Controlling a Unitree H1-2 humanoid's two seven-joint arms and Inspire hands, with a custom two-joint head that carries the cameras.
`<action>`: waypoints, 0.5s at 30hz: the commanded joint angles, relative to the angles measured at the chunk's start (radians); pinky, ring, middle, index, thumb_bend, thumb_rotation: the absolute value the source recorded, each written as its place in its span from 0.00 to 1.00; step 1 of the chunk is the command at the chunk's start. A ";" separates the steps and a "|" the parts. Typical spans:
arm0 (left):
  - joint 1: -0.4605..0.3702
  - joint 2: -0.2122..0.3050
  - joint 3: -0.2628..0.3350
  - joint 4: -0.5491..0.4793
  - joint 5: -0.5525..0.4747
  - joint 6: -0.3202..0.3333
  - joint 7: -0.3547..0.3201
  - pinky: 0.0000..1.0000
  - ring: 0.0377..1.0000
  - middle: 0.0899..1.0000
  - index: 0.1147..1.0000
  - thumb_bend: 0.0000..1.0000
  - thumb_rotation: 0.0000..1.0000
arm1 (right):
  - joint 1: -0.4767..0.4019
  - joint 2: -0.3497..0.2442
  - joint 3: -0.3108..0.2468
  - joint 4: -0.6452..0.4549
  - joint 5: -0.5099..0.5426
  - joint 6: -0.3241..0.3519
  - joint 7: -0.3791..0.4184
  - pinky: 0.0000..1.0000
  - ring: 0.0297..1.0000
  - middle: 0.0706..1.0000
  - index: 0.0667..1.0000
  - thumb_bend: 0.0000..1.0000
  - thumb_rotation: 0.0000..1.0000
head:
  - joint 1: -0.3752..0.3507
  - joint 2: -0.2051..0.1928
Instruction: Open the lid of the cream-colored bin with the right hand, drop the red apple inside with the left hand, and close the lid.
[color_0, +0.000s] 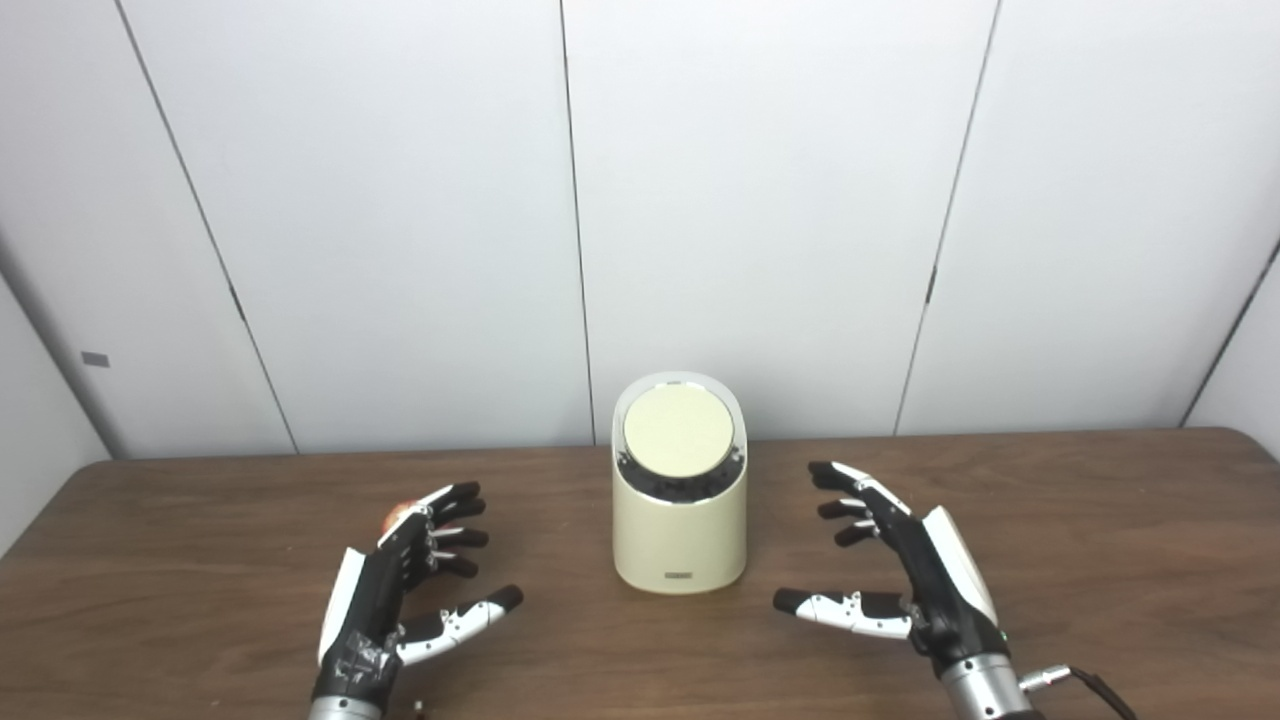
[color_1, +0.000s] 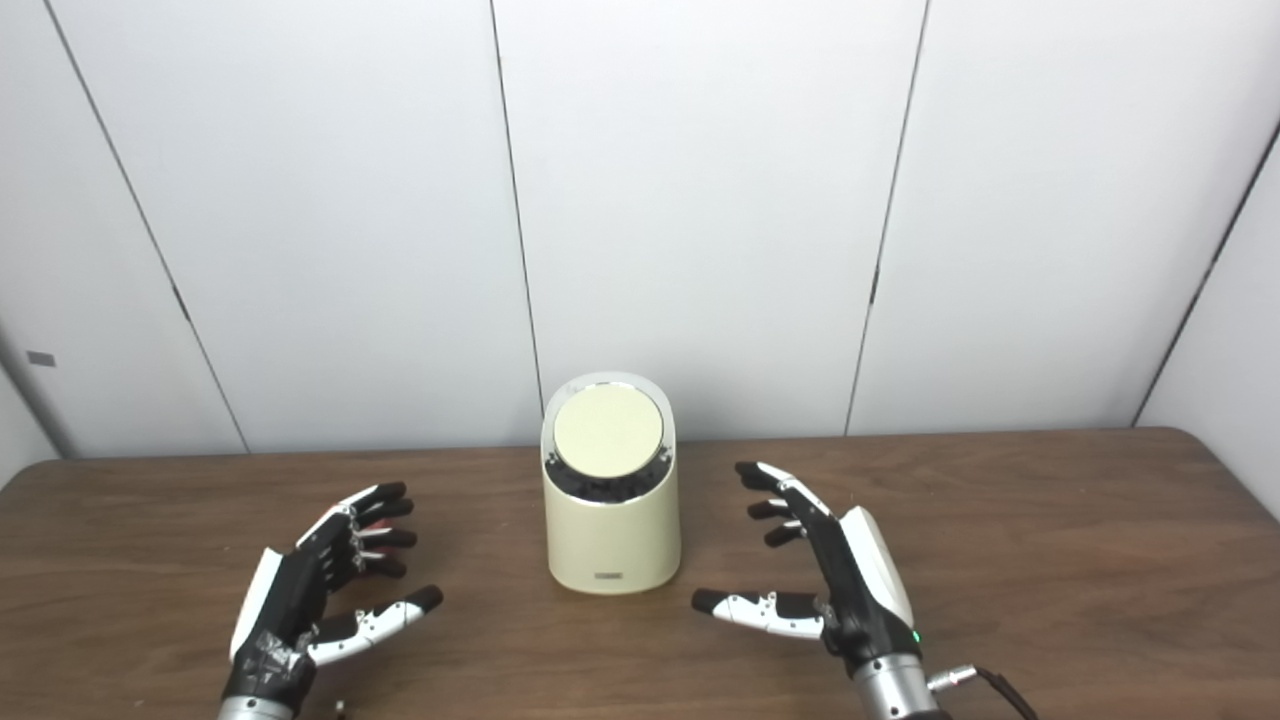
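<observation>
The cream-colored bin (color_0: 680, 520) stands upright at the table's middle, its round lid (color_0: 678, 430) shut and tilted toward me. My left hand (color_0: 405, 585) hovers open to the left of the bin, fingers spread, holding nothing. Behind the base of its fingers a small part of the red apple (color_0: 397, 516) peeks out; the rest is hidden by the hand. My right hand (color_0: 900, 570) is open to the right of the bin, thumb pointing toward the bin's base, apart from it.
The brown wooden table (color_0: 1100, 540) runs the picture's full width, with white wall panels (color_0: 760, 200) right behind its far edge. A cable (color_0: 1095, 685) trails from the right wrist at the bottom right.
</observation>
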 joint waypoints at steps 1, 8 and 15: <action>-0.041 0.008 0.004 -0.022 -0.011 -0.029 0.010 0.58 0.68 0.77 0.79 0.70 0.00 | -0.028 0.003 -0.001 -0.033 0.004 -0.022 -0.012 0.60 0.71 0.79 0.79 0.72 0.27 | 0.000 0.001; -0.040 0.010 0.003 -0.024 -0.008 -0.031 0.009 0.58 0.68 0.77 0.79 0.70 0.00 | -0.028 0.002 0.000 -0.030 0.003 -0.027 -0.013 0.59 0.71 0.79 0.79 0.72 0.27 | -0.001 0.001; -0.042 0.006 0.004 -0.023 -0.012 -0.030 0.010 0.58 0.68 0.77 0.79 0.71 0.00 | -0.031 -0.001 0.000 -0.023 0.003 -0.033 -0.015 0.60 0.71 0.79 0.79 0.72 0.28 | 0.005 -0.005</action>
